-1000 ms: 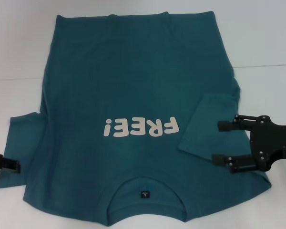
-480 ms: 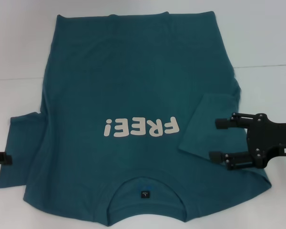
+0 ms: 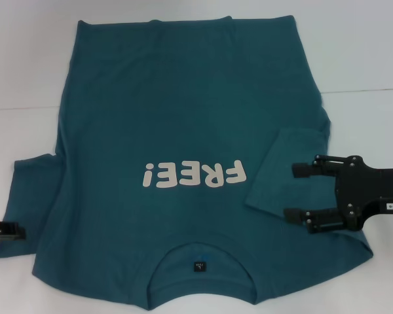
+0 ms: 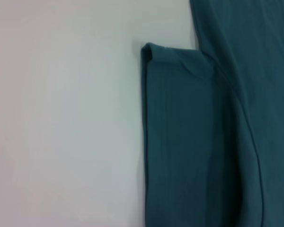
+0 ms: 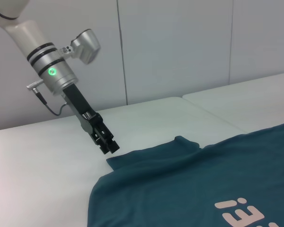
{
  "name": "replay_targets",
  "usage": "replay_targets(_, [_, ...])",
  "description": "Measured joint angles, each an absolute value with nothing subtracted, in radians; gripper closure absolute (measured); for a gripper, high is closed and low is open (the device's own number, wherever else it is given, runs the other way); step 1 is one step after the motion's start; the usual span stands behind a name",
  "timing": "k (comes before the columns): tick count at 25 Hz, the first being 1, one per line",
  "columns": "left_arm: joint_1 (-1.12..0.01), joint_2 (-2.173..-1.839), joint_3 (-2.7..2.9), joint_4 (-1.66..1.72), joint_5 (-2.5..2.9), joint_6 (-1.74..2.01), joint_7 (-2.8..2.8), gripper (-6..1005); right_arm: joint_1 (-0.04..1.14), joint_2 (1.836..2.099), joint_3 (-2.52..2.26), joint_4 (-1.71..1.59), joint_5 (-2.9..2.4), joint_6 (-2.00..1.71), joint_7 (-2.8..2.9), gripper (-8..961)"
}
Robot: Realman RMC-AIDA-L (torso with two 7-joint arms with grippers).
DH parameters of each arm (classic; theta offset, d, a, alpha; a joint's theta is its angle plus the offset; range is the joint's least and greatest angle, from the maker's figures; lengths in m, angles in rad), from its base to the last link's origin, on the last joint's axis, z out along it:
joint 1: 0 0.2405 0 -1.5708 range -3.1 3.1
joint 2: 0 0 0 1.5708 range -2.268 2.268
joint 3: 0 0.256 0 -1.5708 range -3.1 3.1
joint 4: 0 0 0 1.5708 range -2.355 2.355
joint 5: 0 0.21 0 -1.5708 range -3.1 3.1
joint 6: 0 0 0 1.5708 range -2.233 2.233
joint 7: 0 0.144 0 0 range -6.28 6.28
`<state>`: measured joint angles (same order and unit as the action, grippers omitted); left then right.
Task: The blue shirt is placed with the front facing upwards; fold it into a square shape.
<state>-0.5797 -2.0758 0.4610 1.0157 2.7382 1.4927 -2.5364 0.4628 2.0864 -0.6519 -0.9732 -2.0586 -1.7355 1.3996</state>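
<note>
Teal-blue cotton, the blue shirt (image 3: 183, 150) lies flat, print up, collar toward the robot, 1 sleeve already folded inward. The right gripper (image 3: 300, 191) hovers over that sleeve, jaws spread, holding nothing. The left gripper (image 5: 109, 145) hangs beside the unfolded sleeve (image 4: 180, 142), likely next; its opening cannot be told.

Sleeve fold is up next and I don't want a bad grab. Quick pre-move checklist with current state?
1. Blue shirt front up, "FREE!" print showing: ok.
2. Right sleeve already folded in over the body: ok.
3. Left sleeve folded in: not ok, it lies flat out on the table.
4. Right gripper open, over the folded sleeve: ok. Its fingers touch the cloth: no.
5. Left gripper at the left sleeve's outer edge, tip just above the cloth: ok. Open or shut: cannot tell.
6. Sleeve edge lying smooth for a pinch: ok in the left wrist view, apart from one small turned corner.
</note>
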Motion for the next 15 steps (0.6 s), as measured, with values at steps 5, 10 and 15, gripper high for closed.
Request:
replay_targets(5, [-0.586, -2.074, 0.462, 1.0, 2.741, 1.48, -2.538, 162, 0.463, 2.087, -0.655, -0.972, -2.059, -1.736, 1.399, 22])
replay_targets(10, [-0.586, -2.074, 0.461, 0.999, 2.766, 1.479, -2.55, 163, 0.463, 2.086, -0.655, -0.961, -2.06, -1.735, 1.39, 22])
replay_targets(15, [-0.585, -2.074, 0.461, 0.998, 2.771, 1.478, -2.551, 164, 0.466, 2.086, -0.657, -0.951, -2.06, -1.733, 1.388, 22])
